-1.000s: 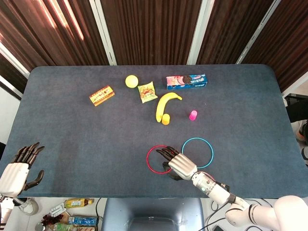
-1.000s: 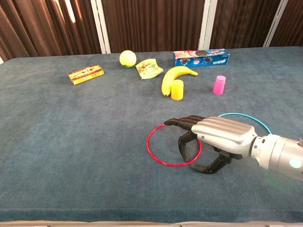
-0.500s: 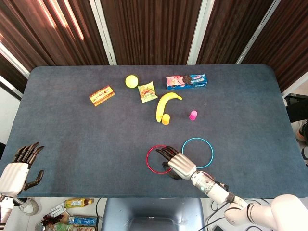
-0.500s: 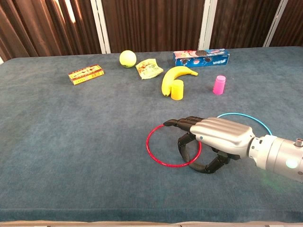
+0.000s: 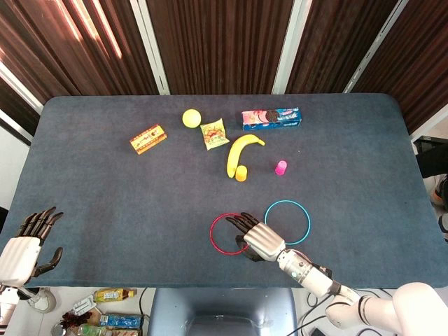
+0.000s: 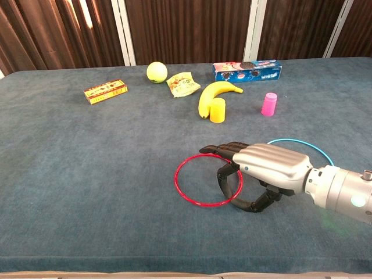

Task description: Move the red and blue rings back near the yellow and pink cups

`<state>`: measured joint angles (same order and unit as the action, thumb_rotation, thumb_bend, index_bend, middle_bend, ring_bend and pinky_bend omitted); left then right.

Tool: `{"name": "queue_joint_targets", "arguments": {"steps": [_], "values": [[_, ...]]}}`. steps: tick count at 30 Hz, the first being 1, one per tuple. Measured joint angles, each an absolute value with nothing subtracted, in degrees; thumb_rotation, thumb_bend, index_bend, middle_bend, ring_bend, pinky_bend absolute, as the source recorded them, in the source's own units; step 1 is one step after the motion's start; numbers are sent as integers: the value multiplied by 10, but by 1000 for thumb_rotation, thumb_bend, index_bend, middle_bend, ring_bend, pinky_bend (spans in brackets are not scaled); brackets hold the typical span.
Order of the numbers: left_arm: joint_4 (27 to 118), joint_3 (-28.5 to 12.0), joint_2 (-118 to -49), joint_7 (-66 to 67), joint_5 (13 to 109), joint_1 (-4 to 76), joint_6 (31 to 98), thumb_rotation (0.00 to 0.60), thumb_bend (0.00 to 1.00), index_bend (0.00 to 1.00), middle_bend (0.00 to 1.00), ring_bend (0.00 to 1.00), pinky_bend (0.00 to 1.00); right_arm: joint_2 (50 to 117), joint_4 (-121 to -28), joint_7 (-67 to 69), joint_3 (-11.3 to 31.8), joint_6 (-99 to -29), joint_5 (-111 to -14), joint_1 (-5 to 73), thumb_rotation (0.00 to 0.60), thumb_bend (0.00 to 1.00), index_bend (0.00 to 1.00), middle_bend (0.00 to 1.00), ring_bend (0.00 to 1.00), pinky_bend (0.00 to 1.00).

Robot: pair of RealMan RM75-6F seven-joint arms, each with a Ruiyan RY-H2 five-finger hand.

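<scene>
The red ring lies flat on the blue table near its front edge. My right hand hovers low over the ring's right side, fingers reaching down inside the ring and thumb outside it, so the rim runs between them. Whether they press on the rim is unclear. The blue ring lies just right of that hand, partly hidden by it in the chest view. Further back stand the yellow cup and the pink cup. My left hand hangs open off the table's front left corner.
A banana lies against the yellow cup. Behind it are a snack packet, a yellow ball, a cookie box and a small orange box. Bare cloth lies between the cups and the rings.
The red ring has slid a little to the left, but my right hand has stayed where it was. The blue ring, the cups and my left hand have stayed in place.
</scene>
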<state>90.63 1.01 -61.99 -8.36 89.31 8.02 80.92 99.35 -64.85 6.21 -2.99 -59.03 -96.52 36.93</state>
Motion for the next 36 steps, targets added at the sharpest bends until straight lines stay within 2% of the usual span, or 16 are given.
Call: {"name": "queue_joint_targets", "arguments": {"steps": [9,15,19,25,30,36], "values": [[906,10,-619,-83,894,78,813,600,449,94,0,0,71,994,-647,76,-22,-616,-965,370,600,571,809,108,0,0],[907,10,-619,-83,894,78,814,600,448,94,0,0,71,998,-638,88,-6,-660,-972,370,600,572,830,110,0,0],[907,11,-619,-82,895,79,811,600,448,94,0,0,71,1006,-621,96,14,-699,-981,376,600,573,843,117,0,0],[906,11,-620,-82,895,79,811,600,448,93,0,0,71,1011,-610,84,48,-718,-981,396,600,573,843,118,0,0],[905,10,-621,-81,891,81,805,600,448,94,0,0,71,1012,-591,48,75,-713,-965,414,600,572,843,124,0,0],[904,7,-622,-80,884,84,798,600,448,95,0,0,71,1019,-539,19,110,-654,-914,443,600,572,843,126,0,0]]}}
